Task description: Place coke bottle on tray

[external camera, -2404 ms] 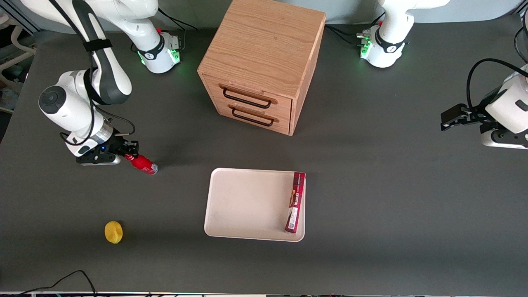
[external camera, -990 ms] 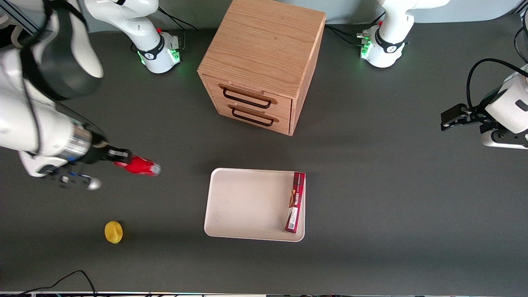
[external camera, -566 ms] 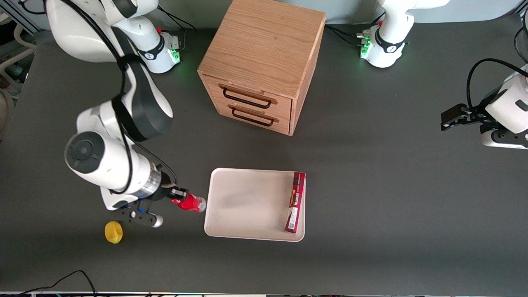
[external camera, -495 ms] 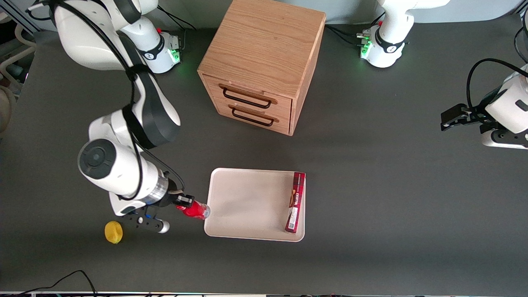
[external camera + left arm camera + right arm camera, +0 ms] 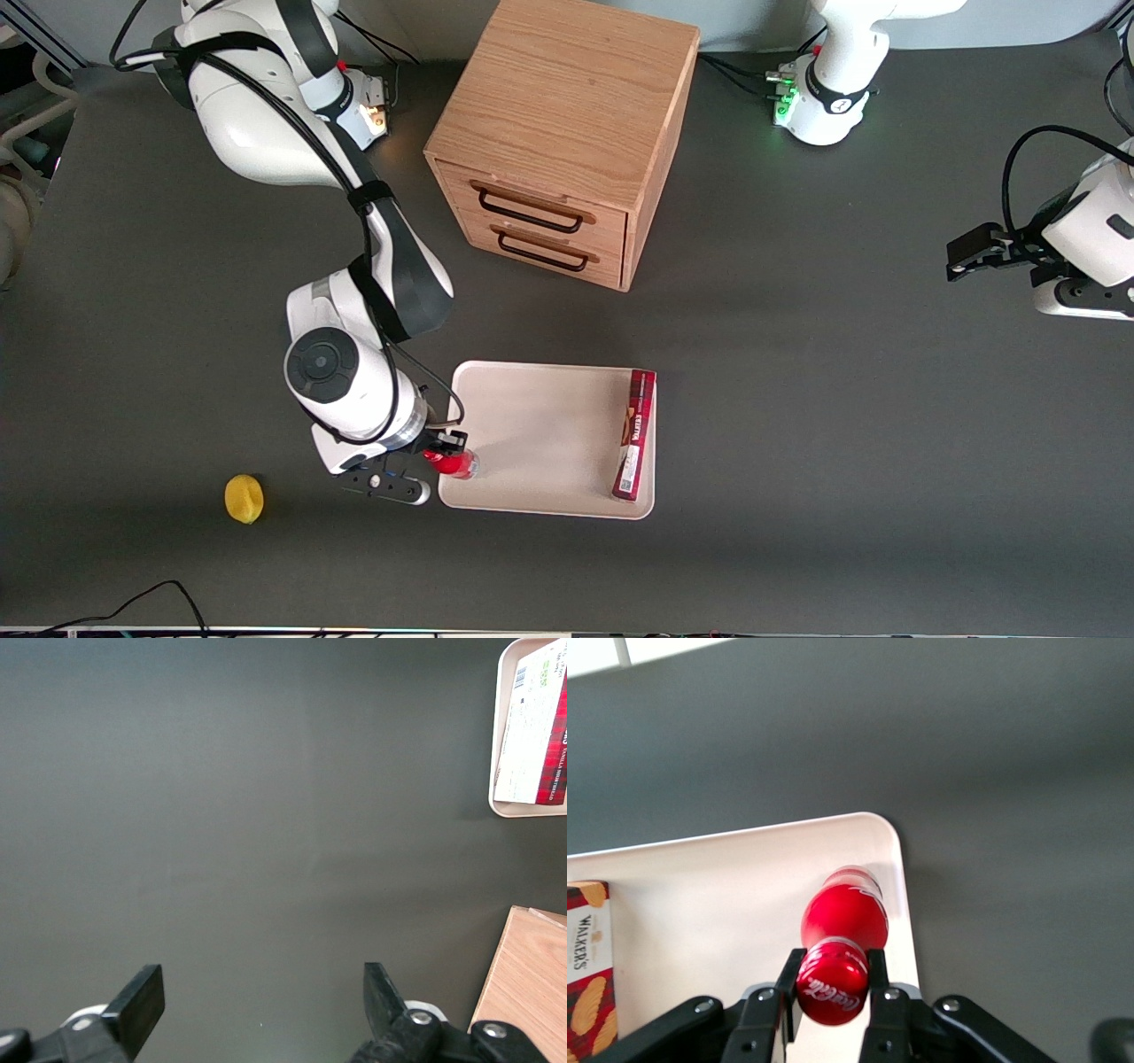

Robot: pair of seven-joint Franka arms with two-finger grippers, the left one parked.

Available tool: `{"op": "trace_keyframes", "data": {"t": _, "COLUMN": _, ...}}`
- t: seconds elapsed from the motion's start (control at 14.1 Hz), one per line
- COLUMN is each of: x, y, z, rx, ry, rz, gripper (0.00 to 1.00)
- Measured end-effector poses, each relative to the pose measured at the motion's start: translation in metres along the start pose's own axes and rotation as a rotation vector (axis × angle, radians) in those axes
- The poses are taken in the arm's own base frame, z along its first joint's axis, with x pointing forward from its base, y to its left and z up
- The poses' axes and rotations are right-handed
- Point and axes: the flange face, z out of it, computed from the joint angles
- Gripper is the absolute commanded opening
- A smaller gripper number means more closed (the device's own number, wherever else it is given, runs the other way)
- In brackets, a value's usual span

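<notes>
Since the earlier frames the right arm has carried the coke bottle (image 5: pixel 455 462) from the open table toward the working arm's end to the tray (image 5: pixel 540 439), and the gripper (image 5: pixel 446 450) now hangs over the tray's corner that is nearest to the lemon (image 5: pixel 244 498). The gripper is clenched on the bottle's neck, just under the red cap. In the right wrist view the two fingers (image 5: pixel 877 967) press the neck from both sides, and the bottle (image 5: pixel 842 921) points down to the cream floor of the tray (image 5: pixel 726 895), close to the rounded rim. Whether the silvery base already touches the tray floor cannot be told, because the bottle's body hides it.

From the front, the wrist and the camera mount cover part of the tray's short edge, so the rim there is only partly seen. The lemon lies on the dark table (image 5: pixel 797 425), well apart from the tray. The middle of the tray is bare, with open room between the bottle and the long dark-red box (image 5: pixel 634 435), which lies along the tray's edge toward the parked arm's end. The wooden cabinet (image 5: pixel 563 133) stands farther from the front camera, apart from the tray.
</notes>
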Motion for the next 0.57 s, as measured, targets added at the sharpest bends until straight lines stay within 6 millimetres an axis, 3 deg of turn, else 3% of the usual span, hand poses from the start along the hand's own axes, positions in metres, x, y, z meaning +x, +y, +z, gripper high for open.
{"op": "trace_keyframes", "data": {"t": 0.14, "x": -0.001, "y": -0.003, "z": 0.01, "rx": 0.0, "ry": 0.003, "rz": 0.005, "gripper": 0.0}}
{"op": "trace_keyframes", "data": {"t": 0.21, "x": 0.0, "y": -0.003, "z": 0.014, "rx": 0.001, "ry": 0.006, "rz": 0.007, "gripper": 0.09}}
{"op": "trace_keyframes", "data": {"t": 0.35, "x": 0.001, "y": -0.002, "z": 0.02, "rx": -0.001, "ry": 0.008, "rz": 0.009, "gripper": 0.91}}
{"op": "trace_keyframes", "data": {"t": 0.42, "x": 0.001, "y": -0.002, "z": 0.021, "rx": 0.0, "ry": 0.009, "rz": 0.009, "gripper": 1.0}}
{"op": "trace_keyframes", "data": {"t": 0.57, "x": 0.003, "y": -0.003, "z": 0.016, "rx": 0.005, "ry": 0.018, "rz": 0.01, "gripper": 1.0}}
